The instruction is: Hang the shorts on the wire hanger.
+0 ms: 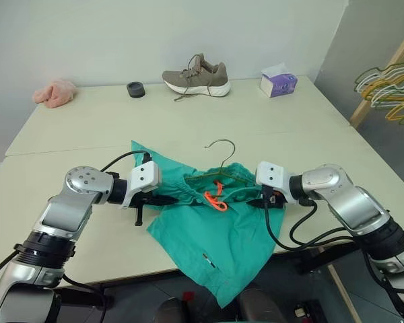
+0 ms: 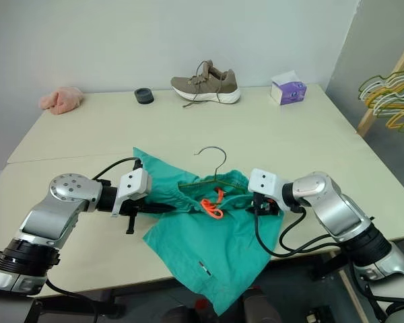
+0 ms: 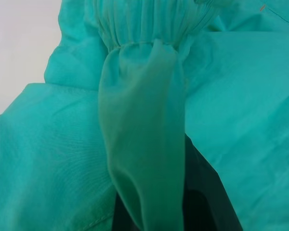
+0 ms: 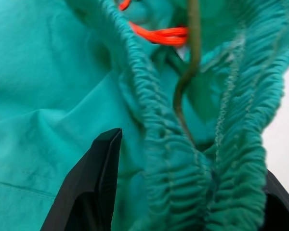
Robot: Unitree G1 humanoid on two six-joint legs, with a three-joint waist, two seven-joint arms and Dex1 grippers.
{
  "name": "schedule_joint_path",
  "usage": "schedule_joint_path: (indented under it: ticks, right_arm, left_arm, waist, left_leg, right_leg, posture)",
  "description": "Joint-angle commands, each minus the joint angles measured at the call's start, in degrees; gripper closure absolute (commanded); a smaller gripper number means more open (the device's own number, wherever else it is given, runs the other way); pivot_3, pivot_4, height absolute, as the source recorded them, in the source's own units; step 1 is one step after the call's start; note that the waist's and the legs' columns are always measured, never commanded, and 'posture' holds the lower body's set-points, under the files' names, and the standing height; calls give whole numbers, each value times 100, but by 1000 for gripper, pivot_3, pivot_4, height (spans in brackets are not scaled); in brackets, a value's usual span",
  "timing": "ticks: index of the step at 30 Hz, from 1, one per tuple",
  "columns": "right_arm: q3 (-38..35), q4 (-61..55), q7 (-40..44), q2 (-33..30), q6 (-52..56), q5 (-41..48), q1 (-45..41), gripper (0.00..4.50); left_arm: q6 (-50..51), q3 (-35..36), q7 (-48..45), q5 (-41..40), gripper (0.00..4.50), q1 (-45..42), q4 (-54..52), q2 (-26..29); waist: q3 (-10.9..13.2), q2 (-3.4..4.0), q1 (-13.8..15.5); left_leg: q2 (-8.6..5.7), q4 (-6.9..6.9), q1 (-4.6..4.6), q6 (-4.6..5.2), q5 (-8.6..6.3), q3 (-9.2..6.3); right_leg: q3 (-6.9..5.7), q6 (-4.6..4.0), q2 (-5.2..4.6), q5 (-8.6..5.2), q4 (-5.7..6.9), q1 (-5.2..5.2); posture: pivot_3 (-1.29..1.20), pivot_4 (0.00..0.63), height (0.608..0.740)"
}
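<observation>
Shorts [image 1: 219, 232] lying on the tabletop [image 1: 188, 121], wire hanger [image 1: 223, 156] inside the waistband. Left claw [image 1: 167, 200] pinching the waistband; right wrist view showing right claw [image 4: 183, 187] gaping around it.

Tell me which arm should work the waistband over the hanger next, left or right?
Probably right. The right gripper is open around the shorts' waistband with the wire hanger just ahead. The left gripper is shut on the opposite waistband end, anchoring it.
</observation>
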Motion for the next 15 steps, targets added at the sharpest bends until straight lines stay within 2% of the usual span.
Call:
schedule_joint_path:
  ticks: [1,6,13,15]
  right_arm:
    - [103,142,223,52,-287,-179,-226,2681]
    - [192,324,373,142,-497,-360,-326,4382]
    - [31,231,495,168,-615,-408,-255,4450]
    - [-106,74,522,93,-522,-317,-158,4500]
  left_arm:
    - [-3,46,-7,-93,4500,-85,-261,-49]
    - [90,68,-23,-165,4500,-52,-348,-109]
    - [193,216,145,-245,4500,-34,-326,-228]
    - [189,406,380,-284,3933,-139,-35,-357]
  waist:
    - [0,0,-1]
    - [0,0,-2]
    - [0,0,-1]
    - [0,0,4]
  left_leg:
    - [0,0,0,0,0,0]
    - [0,0,0,0,0,0]
    - [0,0,0,0,0,1]
    - [0,0,0,0,0,0]
  right_leg:
    - [0,0,0,0,0,0]
    - [1,-1,0,1,0,0]
    - [1,-2,0,1,1,0]
    - [1,-2,0,1,1,0]
  posture:
    - [-191,81,740]
    - [-189,82,740]
    - [-190,83,740]
    - [-193,84,740]
